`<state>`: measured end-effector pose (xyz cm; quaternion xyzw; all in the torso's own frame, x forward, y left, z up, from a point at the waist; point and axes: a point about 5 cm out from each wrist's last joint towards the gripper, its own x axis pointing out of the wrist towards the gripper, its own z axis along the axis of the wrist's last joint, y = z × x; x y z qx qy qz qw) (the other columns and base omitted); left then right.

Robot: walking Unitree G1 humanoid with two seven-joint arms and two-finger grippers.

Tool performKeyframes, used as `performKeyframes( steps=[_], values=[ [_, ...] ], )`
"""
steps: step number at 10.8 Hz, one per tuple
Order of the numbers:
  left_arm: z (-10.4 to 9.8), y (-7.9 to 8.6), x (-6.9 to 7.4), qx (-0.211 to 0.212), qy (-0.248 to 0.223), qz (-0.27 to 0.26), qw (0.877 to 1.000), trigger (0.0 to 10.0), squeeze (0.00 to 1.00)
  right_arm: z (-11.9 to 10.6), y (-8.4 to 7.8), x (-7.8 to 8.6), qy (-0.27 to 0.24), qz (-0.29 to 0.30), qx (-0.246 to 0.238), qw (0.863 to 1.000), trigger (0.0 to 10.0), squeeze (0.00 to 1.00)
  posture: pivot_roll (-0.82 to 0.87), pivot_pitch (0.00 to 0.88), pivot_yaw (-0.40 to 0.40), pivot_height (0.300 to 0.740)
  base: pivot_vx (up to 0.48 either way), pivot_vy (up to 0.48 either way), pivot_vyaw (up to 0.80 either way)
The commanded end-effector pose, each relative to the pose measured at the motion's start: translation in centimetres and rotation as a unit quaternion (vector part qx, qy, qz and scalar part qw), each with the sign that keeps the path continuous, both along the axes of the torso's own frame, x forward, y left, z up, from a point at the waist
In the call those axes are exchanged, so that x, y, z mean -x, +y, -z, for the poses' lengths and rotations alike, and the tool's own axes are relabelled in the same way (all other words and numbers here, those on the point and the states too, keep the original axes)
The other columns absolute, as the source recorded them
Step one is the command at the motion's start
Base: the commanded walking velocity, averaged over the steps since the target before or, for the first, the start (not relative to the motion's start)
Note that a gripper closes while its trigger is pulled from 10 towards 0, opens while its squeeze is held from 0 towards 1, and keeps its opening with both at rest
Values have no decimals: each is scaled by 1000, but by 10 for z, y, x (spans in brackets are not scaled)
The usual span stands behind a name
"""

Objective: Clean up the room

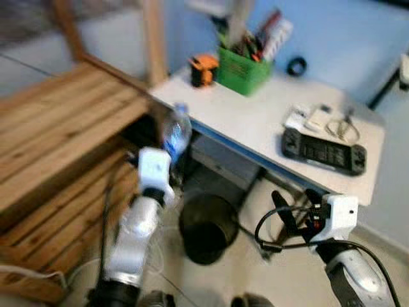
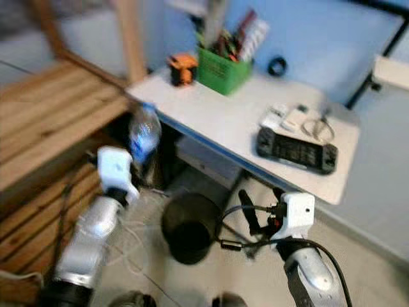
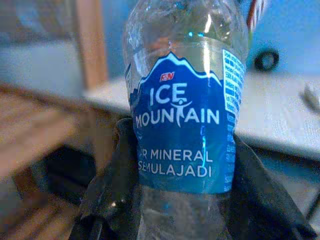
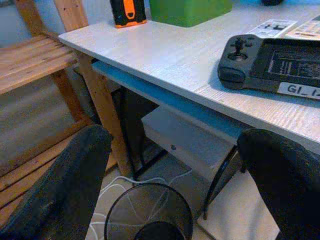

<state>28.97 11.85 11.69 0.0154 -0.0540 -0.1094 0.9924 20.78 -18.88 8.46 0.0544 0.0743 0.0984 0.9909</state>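
Note:
A clear plastic water bottle [image 1: 176,132] with a blue Ice Mountain label [image 3: 181,135] is held upright in my left gripper [image 1: 167,167], which is shut on its lower body, beside the white desk's left corner. Below and to the right stands a black mesh waste bin [image 1: 206,225] on the floor, also seen under the desk [image 4: 149,214]. My right gripper [image 1: 295,206] is open with nothing between its fingers [image 4: 70,185], hanging near the desk's front edge, right of the bin.
The white desk [image 1: 255,121] carries a black game console [image 1: 324,152], a green box of tools [image 1: 241,69], an orange-black tool [image 1: 203,69] and small white items. A wooden slatted frame [image 1: 57,128] stands to the left. White cables lie on the floor.

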Motion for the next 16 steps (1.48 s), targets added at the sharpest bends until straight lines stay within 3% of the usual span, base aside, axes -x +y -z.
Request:
performKeyframes(
  steps=[1,2,4,8,12,16],
  values=[
    [-26,-10,-3,-5,-51,31,998,10000,0,1,-6,-7,-5,19,7,1000,10000,584,-55,0,1,716,0,0,0],
    [-38,-15,-1,-18,-65,50,996,10000,0,-3,-3,-26,-19,27,7,999,10000,592,-47,0,-4,716,0,0,-800],
    [-29,-9,-4,-34,-30,40,998,10000,0,-5,-1,-38,-31,28,7,999,10000,592,-37,0,-6,716,0,0,0],
    [7,3,-2,-46,42,17,998,10000,0,2,-3,-38,-25,30,21,999,10000,600,-49,0,-23,716,0,0,-397],
    [18,1,-4,-53,55,21,997,10000,0,6,-3,-36,-23,22,31,999,10000,608,-59,0,-27,716,0,0,-784],
    [30,6,-2,-31,83,6,996,10000,0,9,-1,-33,-23,25,32,999,10000,596,-69,0,-24,716,0,0,0]
  ],
)
